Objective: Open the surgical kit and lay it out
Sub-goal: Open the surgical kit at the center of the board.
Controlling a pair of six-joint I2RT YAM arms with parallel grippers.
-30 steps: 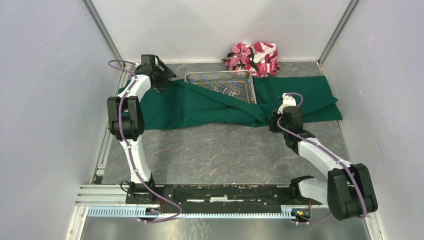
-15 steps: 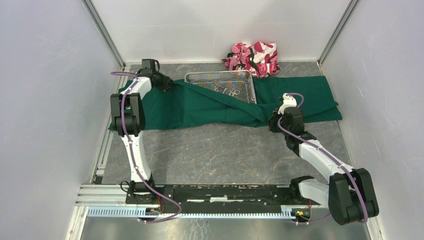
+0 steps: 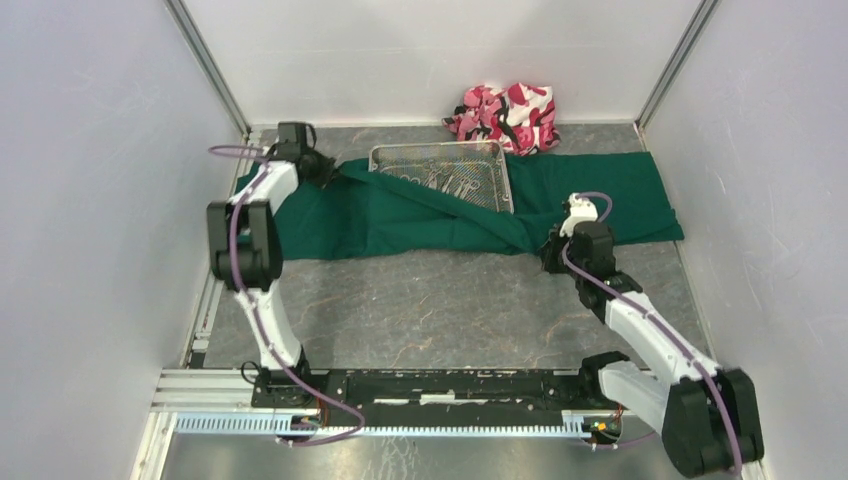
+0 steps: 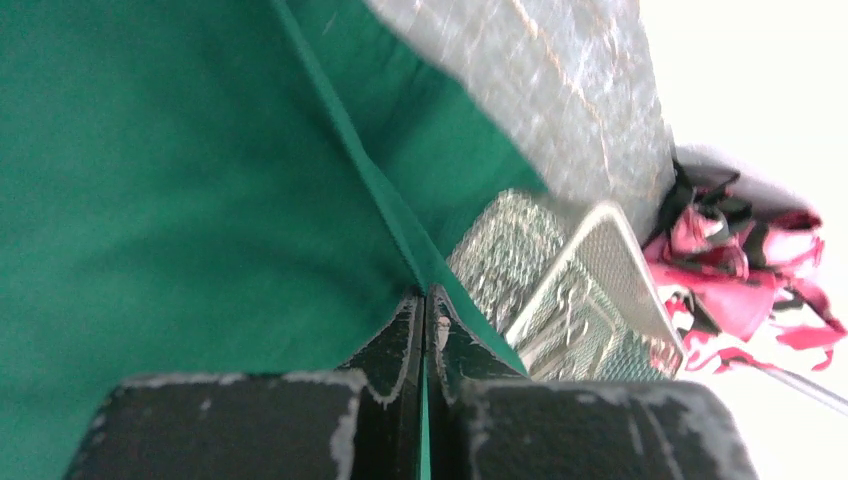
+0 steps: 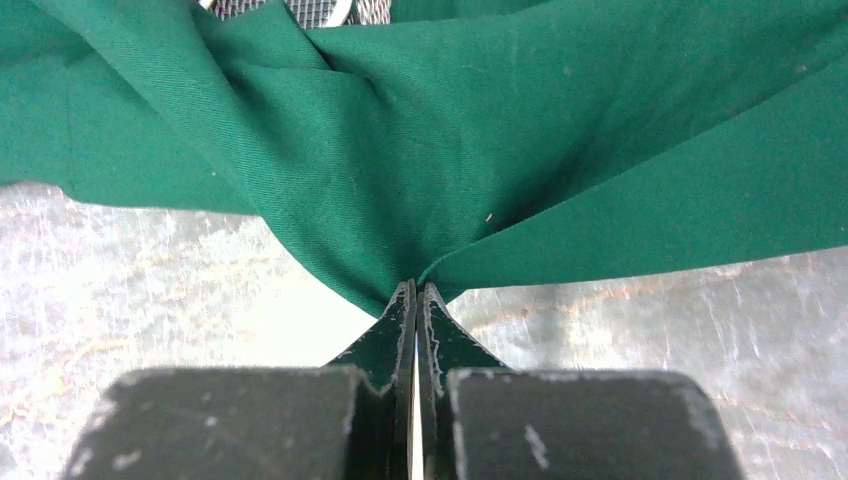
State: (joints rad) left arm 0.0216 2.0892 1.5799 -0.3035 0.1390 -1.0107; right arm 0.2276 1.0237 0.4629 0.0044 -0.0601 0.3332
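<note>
Left end effector [image 4: 422,296]: fingers pinched tight on a hem of the green drape [image 3: 400,215] at its far-left corner, just left of the mesh tray [image 3: 440,148].

Right end effector [image 5: 414,290]: fingers closed on a gathered point of the drape's near edge, right of centre; cloth fans away from the pinch.

Tray sits on the drape, far side; steel instruments [image 3: 452,182] inside; 1 fold covers its near-left part.

Camouflage bundle [image 3: 505,112] lies behind the tray on the tabletop [image 3: 440,300].

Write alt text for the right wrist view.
The right gripper is shut on a bunched fold of the green cloth, which fans out across the upper frame. Grey table shows below; a sliver of the mesh tray sits at the top edge.
</note>
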